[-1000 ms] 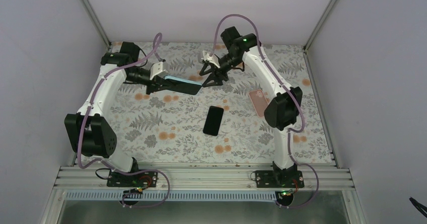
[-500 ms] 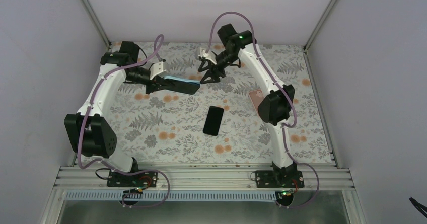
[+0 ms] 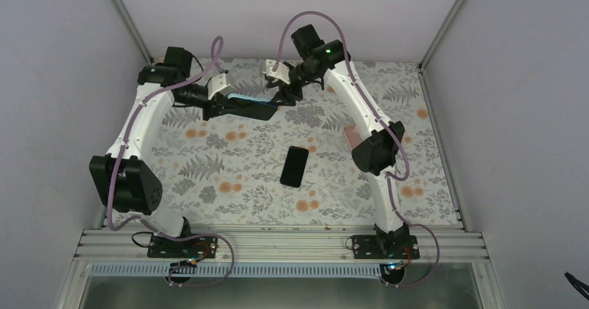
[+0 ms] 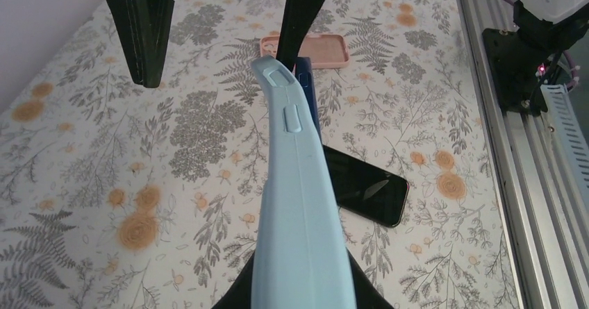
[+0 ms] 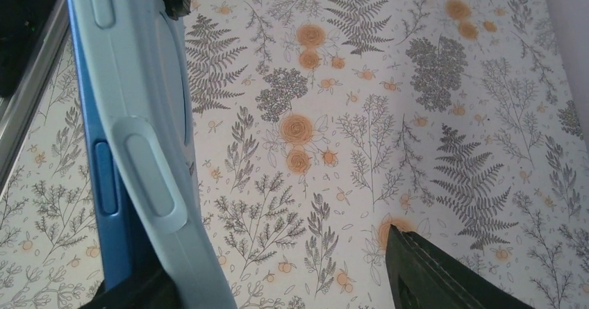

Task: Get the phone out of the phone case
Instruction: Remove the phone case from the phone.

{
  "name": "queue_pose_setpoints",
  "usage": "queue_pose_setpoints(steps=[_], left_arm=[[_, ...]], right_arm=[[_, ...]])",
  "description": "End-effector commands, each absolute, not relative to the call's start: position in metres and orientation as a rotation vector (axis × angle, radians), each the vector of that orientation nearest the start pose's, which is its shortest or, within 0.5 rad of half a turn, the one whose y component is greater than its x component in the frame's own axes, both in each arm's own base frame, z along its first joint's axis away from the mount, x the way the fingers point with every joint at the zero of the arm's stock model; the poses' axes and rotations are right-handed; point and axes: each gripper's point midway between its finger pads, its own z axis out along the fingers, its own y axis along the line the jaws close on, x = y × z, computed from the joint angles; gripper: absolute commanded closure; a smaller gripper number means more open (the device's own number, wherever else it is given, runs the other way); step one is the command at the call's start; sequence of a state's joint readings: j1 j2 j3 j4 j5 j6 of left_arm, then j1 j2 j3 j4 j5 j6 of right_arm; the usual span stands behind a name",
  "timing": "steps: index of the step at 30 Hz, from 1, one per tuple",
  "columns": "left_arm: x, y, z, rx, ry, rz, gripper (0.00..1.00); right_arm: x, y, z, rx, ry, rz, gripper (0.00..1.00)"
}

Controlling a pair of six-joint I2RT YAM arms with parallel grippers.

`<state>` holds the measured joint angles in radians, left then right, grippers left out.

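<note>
My left gripper [image 3: 224, 105] is shut on a light-blue phone case [image 3: 247, 103] with a blue phone in it, held edge-up above the far part of the table. In the left wrist view the case [image 4: 299, 205] runs up the middle, the blue phone [image 4: 310, 90] peeks out at its far end, and my left gripper [image 4: 300, 296] shows as black beneath it. My right gripper [image 3: 279, 94] is open at the case's free end. In the right wrist view the case [image 5: 139, 135] and phone [image 5: 111, 212] lie against the right gripper's [image 5: 278, 281] left finger.
A bare black phone [image 3: 294, 166] lies flat mid-table, also in the left wrist view [image 4: 364, 187]. An empty pink case [image 3: 352, 135] lies to the right, partly behind my right arm, and shows in the left wrist view [image 4: 305, 48]. An aluminium rail [image 3: 278, 243] runs along the near edge.
Both grippers have moved slightly toward the far side of the table. The cased phone went with the left gripper, and the right gripper stayed open at its free end.
</note>
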<state>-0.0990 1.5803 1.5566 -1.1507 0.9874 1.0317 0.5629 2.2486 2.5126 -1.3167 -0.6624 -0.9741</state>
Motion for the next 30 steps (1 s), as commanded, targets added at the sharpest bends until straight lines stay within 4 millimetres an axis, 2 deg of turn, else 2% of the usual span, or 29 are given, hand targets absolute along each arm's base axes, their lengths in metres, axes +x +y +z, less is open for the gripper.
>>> queue_pose_setpoints(steps=[1,4,8,10,12,13,14,15,17,21,24,26,27,30], left_arm=[[0.277,-0.222,0.347,1.427,1.320,-1.198,0.98],[0.287,-0.224,0.340,1.407,1.347,-1.209,0.98],[0.323,-0.230,0.332,1.388,1.375,-1.024,0.98],[0.344,-0.233,0.334,1.351,1.381,-0.936,0.98],[0.362,-0.236,0.345,1.327,1.379,-0.882,0.98],[0.369,-0.237,0.351,1.324,1.376,-0.867,0.98],[0.377,-0.239,0.348,1.327,1.391,-0.871,0.98],[0.381,-0.239,0.355,1.331,1.387,-0.857,0.98],[0.389,-0.241,0.355,1.340,1.407,-0.846,0.98],[0.391,-0.235,0.359,1.346,1.420,-0.765,0.96],[0.385,-0.228,0.368,1.352,1.418,-0.679,0.76],[0.380,-0.221,0.378,1.357,1.416,-0.613,0.42],[0.378,-0.216,0.385,1.357,1.413,-0.575,0.29],[0.374,-0.194,0.415,1.324,1.389,-0.440,0.08]], right_arm=[[0.375,0.409,0.274,-1.786,1.456,0.753,0.32],[0.351,0.415,0.282,-1.824,1.380,0.872,0.28],[0.305,0.431,0.298,-1.880,1.282,1.011,0.27],[0.280,0.443,0.306,-1.917,1.237,1.027,0.36],[0.260,0.455,0.306,-1.961,1.215,1.000,0.50],[0.257,0.456,0.306,-1.973,1.217,0.983,0.56],[0.253,0.458,0.305,-1.984,1.218,0.972,0.78],[0.253,0.458,0.304,-1.987,1.221,0.961,0.95],[0.256,0.455,0.302,-1.989,1.244,0.938,0.97],[0.268,0.443,0.286,-1.992,1.330,0.900,0.97],[0.285,0.431,0.284,-1.954,1.395,0.880,0.97],[0.299,0.418,0.283,-1.926,1.436,0.856,0.97],[0.308,0.411,0.283,-1.907,1.460,0.839,0.97],[0.334,0.384,0.288,-1.836,1.518,0.808,0.97]])
